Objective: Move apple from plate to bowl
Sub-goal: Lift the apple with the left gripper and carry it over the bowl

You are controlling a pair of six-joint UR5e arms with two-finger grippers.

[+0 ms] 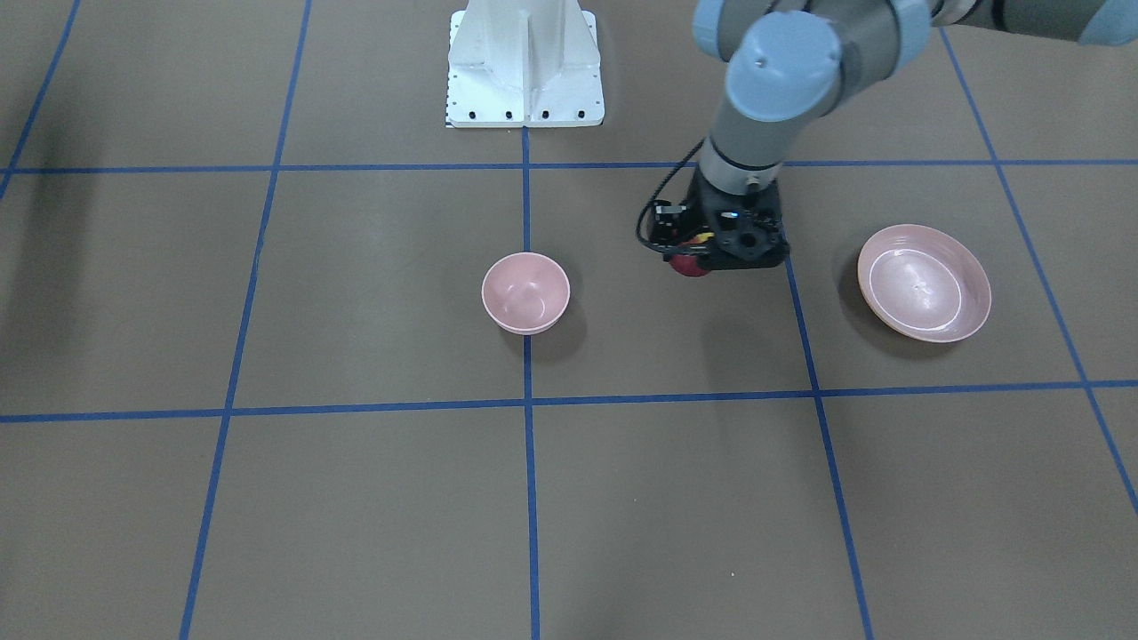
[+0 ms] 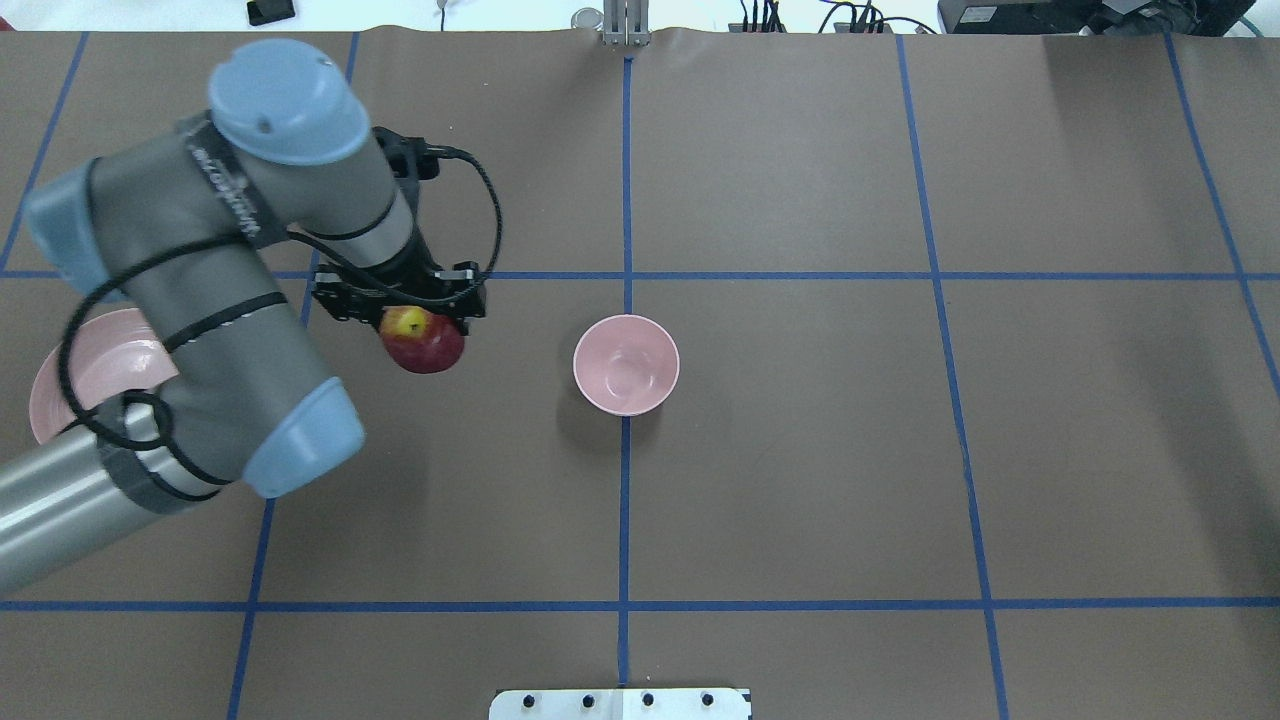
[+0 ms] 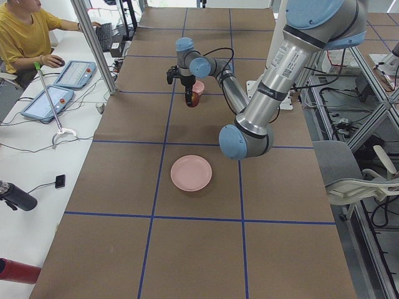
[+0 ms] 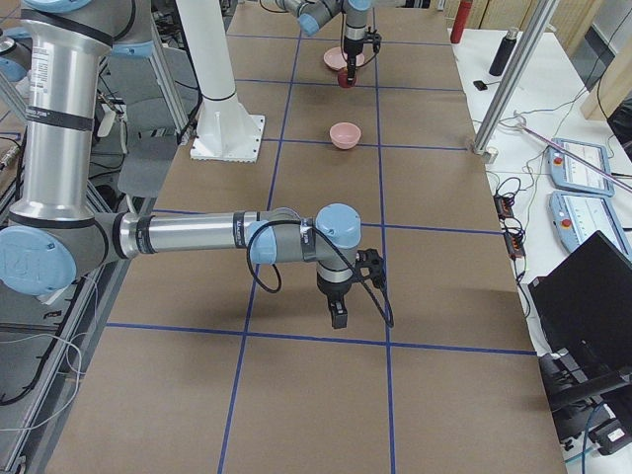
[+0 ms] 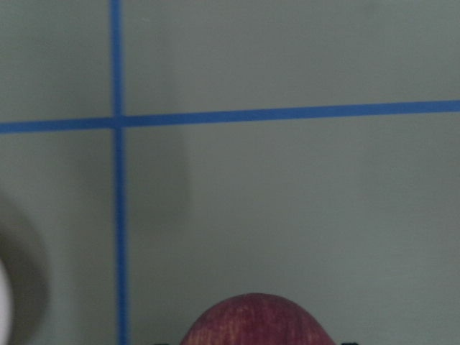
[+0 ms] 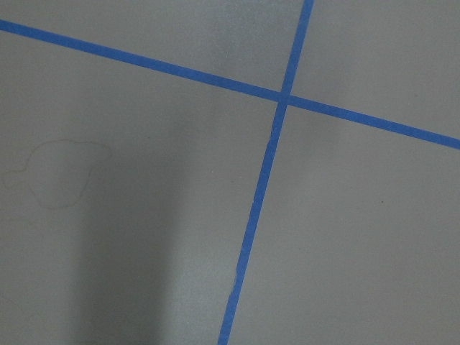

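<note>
My left gripper [image 2: 420,322] is shut on the dark red apple [image 2: 428,345] and holds it above the table, between the plate and the bowl. The apple's yellow stem end faces up; it also shows in the front view [image 1: 688,265] and at the bottom of the left wrist view [image 5: 251,323]. The wide shallow pink plate [image 1: 925,283] is empty and lies partly under my left arm in the overhead view [image 2: 90,365]. The small deep pink bowl [image 2: 626,365] stands empty at the table's middle, to the apple's right. My right gripper [image 4: 339,318] hangs low over bare table far from them; I cannot tell whether it is open.
The white robot base [image 1: 524,67] stands at the table's edge behind the bowl. Blue tape lines [image 2: 626,180] cross the brown table. An operator [image 3: 25,37] sits at a side bench with tablets [image 3: 53,103].
</note>
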